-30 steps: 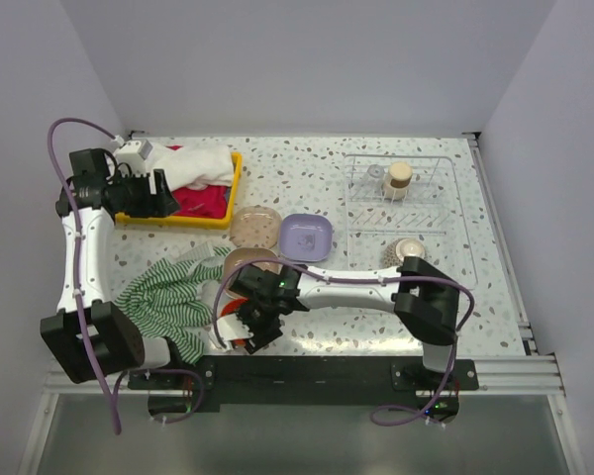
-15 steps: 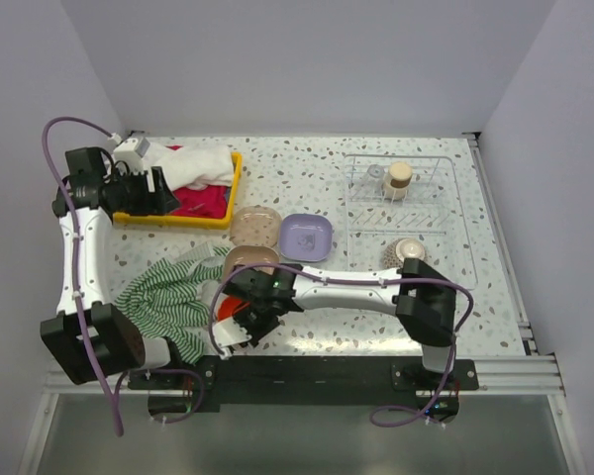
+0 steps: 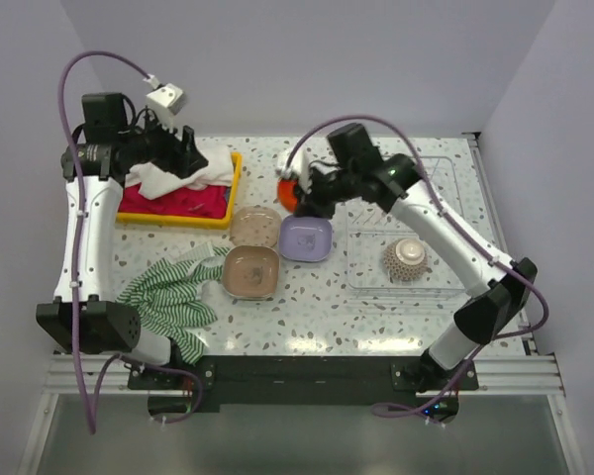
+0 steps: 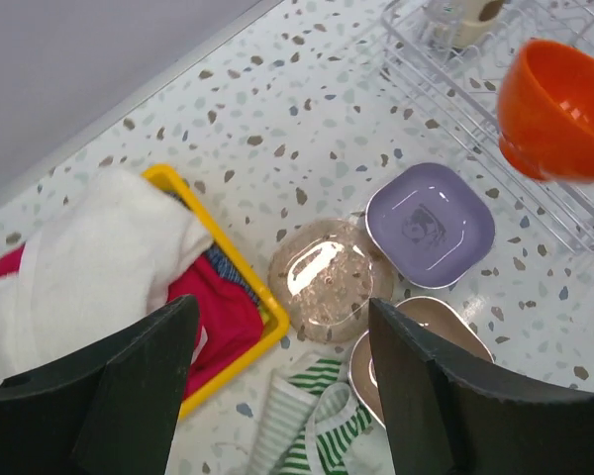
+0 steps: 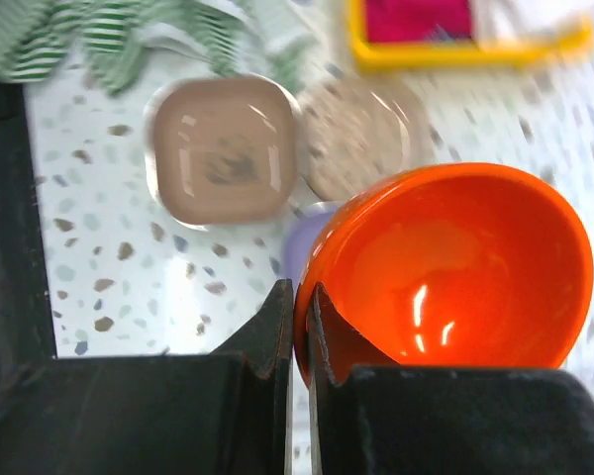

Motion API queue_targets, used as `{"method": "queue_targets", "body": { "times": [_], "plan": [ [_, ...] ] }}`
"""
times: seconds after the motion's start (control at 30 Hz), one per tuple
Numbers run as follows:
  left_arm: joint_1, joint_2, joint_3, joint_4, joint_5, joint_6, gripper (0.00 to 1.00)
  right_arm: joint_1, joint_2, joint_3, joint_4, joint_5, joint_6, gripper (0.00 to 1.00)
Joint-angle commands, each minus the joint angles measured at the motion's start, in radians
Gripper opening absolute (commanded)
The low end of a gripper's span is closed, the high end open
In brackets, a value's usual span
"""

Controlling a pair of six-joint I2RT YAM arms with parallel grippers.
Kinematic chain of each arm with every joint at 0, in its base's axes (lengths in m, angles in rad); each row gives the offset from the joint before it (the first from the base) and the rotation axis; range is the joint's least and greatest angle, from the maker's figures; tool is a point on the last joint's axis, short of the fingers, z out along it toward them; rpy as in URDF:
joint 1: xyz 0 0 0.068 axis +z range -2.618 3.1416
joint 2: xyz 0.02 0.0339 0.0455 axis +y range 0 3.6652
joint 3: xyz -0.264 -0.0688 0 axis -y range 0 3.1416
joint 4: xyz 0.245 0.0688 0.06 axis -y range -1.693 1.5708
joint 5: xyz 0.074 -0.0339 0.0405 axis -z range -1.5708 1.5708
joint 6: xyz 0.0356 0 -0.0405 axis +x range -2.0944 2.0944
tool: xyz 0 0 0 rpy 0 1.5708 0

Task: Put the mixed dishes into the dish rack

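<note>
Glossy orange bowl (image 5: 455, 267), speckled tabletop (image 3: 307, 317)

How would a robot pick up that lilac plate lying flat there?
On the lilac plate, probably pinch the upturned rim from above at the near edge: it lies flat, and the speckled plate crowds its left side.

Both arms show white links (image 3: 79, 237), black joint housings (image 3: 101, 109), looping purple cables (image 3: 99, 54) and black gripper fingers (image 4: 129, 396).
</note>
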Motion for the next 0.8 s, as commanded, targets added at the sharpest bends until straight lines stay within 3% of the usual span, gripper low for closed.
{"method": "queue_targets", "body": {
  "times": [0.0, 0.17, 0.33, 0.57, 0.77],
  "plan": [
    [-0.133, 0.114, 0.14, -0.1, -0.032, 0.155, 0.74, -0.196, -0.135, -0.15, 0.076, -0.158, 0.321, 0.0],
    [-0.193, 0.221, 0.227, -0.061, -0.07, 0.107, 0.73, -0.343, -0.306, -0.411, 0.232, -0.23, 0.509, 0.0],
    [-0.26, 0.274, 0.249, 0.0, -0.104, 0.035, 0.72, -0.453, -0.379, -0.655, 0.474, -0.339, 0.843, 0.0],
    [-0.343, 0.301, 0.24, -0.024, -0.182, 0.08, 0.72, -0.637, -0.338, -0.806, 0.691, -0.46, 1.058, 0.0],
    [-0.381, 0.315, 0.22, -0.037, -0.269, 0.11, 0.72, -0.704, -0.233, -0.879, 0.809, -0.589, 1.167, 0.0]
  ]
}}
